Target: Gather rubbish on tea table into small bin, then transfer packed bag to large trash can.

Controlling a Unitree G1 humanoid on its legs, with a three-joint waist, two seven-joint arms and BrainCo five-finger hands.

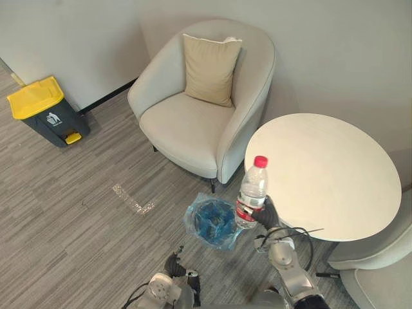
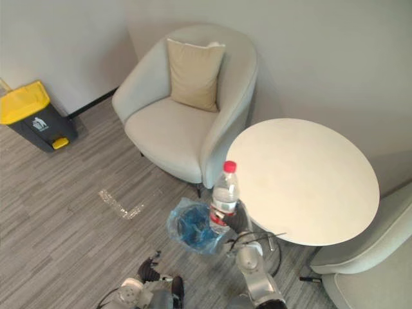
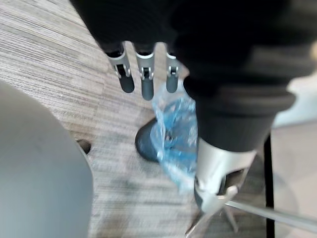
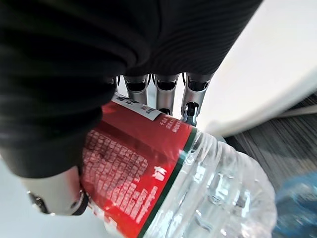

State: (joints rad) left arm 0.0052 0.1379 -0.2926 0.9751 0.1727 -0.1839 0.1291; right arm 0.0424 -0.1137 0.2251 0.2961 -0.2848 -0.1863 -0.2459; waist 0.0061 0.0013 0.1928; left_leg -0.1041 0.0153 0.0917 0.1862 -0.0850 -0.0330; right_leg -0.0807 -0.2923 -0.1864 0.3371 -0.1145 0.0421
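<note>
With right hand (image 1: 268,214) clamped on bottle (image 1: 252,191) and left hand (image 3: 146,82) slack, move bottle clear of desk (image 1: 335,167) edge, centre over bin (image 1: 195,219), then release.

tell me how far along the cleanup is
Done: the table is bare. In hand: the right hand holds the bottle upright, off the table, beside the bin with its blue bag. Still to do: drop the bottle in, then carry the bag to the yellow-lidded can by the wall. The left hand hangs open, low.

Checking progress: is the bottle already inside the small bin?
No, the right hand holds the bottle upright, outside the blue-lined bin.
</note>
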